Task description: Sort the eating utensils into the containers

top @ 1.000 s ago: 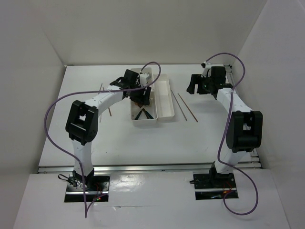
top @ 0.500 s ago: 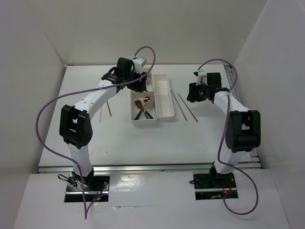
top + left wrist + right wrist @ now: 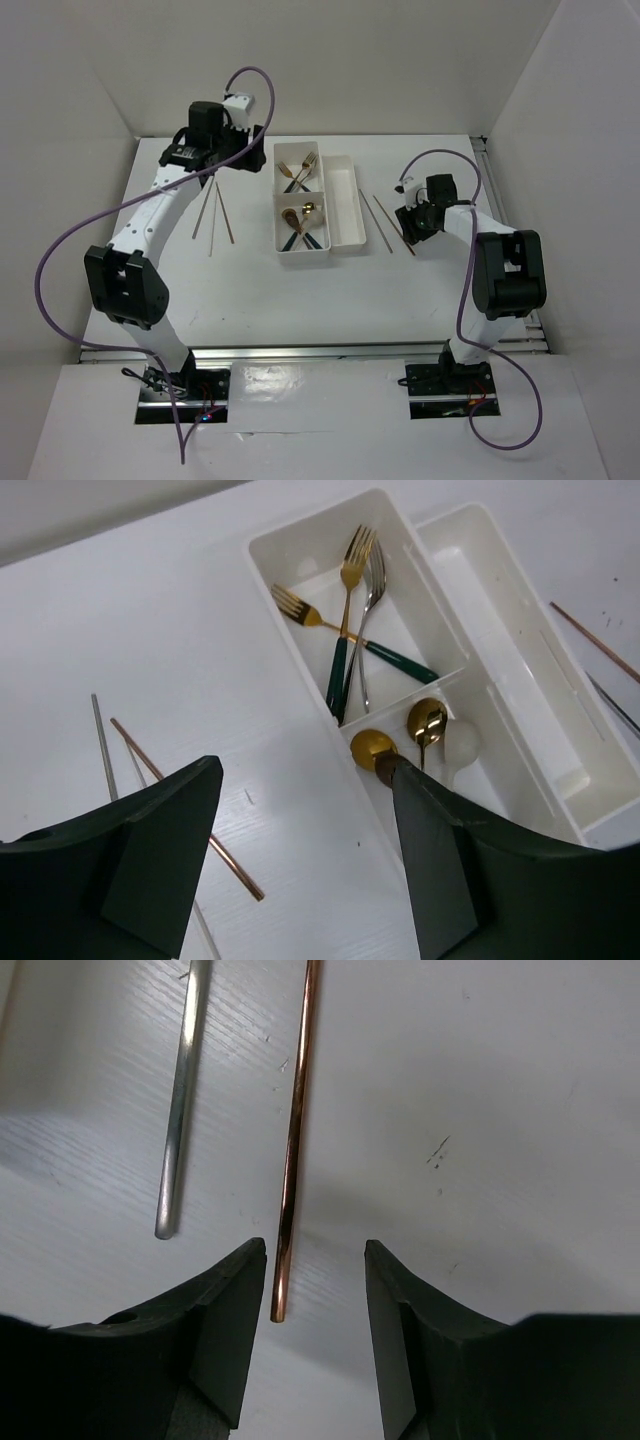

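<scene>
Your right gripper's (image 3: 312,1280) open jaws straddle the copper chopstick's (image 3: 297,1110) near end, with bare table (image 3: 500,1110) either side of it; the silver chopstick (image 3: 180,1100) lies just outside them. Your left gripper (image 3: 300,780) hangs open over bare table between the tray's (image 3: 300,660) wall and more chopsticks (image 3: 136,748); forks (image 3: 345,610) and spoons (image 3: 425,725) lie inside the tray.

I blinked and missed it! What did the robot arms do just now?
The left gripper swung leftward off the tray, open and empty. The right gripper came down over the copper chopstick, open. The cutlery in the tray and the other chopsticks stayed put.
</scene>
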Robot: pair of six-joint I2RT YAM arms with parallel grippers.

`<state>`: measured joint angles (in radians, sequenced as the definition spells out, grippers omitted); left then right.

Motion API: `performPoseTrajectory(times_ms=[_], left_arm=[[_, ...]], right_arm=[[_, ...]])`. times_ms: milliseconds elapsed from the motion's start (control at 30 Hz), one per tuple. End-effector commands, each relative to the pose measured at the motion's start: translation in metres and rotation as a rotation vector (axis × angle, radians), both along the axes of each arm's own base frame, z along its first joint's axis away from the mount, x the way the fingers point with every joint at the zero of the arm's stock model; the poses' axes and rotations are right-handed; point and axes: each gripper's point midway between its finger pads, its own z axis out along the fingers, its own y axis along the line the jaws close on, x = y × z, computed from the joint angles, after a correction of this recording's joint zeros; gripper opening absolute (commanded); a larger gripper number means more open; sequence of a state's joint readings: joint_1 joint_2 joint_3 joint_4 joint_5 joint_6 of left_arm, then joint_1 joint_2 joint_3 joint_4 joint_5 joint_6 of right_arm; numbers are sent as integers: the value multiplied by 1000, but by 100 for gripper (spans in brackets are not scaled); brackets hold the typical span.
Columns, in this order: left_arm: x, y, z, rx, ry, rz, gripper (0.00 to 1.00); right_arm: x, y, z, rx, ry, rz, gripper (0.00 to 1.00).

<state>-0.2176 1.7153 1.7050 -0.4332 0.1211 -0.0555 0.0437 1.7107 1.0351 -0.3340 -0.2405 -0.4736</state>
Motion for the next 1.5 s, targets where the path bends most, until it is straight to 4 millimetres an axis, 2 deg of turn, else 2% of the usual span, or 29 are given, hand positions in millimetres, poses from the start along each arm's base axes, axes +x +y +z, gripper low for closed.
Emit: performPoseTrajectory(times_ms=[0,133,300,333,367,467,500,600,633,667,733,767,833,933,1000,1067,1100,1133,1200,1233,1267,1300,1333,1367,1400,1433,1467], left_arm=[[-8,8,6,-12,-12,0,82],[-10,17,-2,-13,19,23,85],[-4,40,-12,-4,47,77,85],[-4,39,-12,-9,48,69,85],[-4,44,-18,-15,69,87,85],[0,53,-18,-29,71,108,84],[1,58,-24,-27,89,119,84],[4,65,-22,-33,90,128,84],[5,63,-27,-44,106,125,84],[6,63,-23,-45,95,125,84],[8,68,-27,-45,104,136,84],[10,68,-22,-46,94,136,84],[10,68,-22,-46,94,136,84],[13,68,-22,-39,89,131,84],[13,68,-22,-39,89,131,83],[13,70,-22,-34,89,139,81],[13,77,-33,-23,106,187,80],[12,84,-32,-14,98,233,80],[11,90,-35,8,80,287,80],[5,103,-42,49,90,348,86],[2,98,-49,68,102,366,96],[1,104,-46,81,85,393,100],[-3,107,-57,89,109,410,100],[-6,107,-56,88,108,411,100],[-10,105,-59,84,115,400,100],[-8,102,-57,62,109,393,100],[-11,105,-56,49,111,389,100]], right_arm=[[0,0,-6,-24,3,31,52],[0,2,-22,-8,51,20,54],[-4,5,-42,6,109,19,55],[-6,8,-46,5,120,28,55],[-4,9,-46,11,114,18,55],[-4,7,-54,2,134,13,52],[-5,7,-58,1,146,13,47],[-7,10,-62,-8,155,19,40],[-7,12,-62,-17,154,24,30],[-9,10,-63,-26,164,20,25],[-15,7,-71,-40,195,24,13],[-15,6,-71,-48,195,20,0],[-28,4,-82,-56,249,29,0],[-36,4,-87,-57,269,29,0],[-29,5,-77,-50,231,18,0],[-8,8,-54,-31,154,-9,0],[1,13,-42,6,128,-32,0],[22,18,-19,36,67,-52,0],[39,34,18,131,15,-99,0],[59,39,49,168,-50,-113,0],[67,41,68,191,-79,-134,0],[72,52,85,236,-103,-123,0],[79,58,106,287,-131,-148,0],[87,60,126,315,-188,-158,0],[87,77,134,363,-186,-144,0],[88,85,140,382,-190,-144,0],[94,94,157,408,-222,-138,0]])
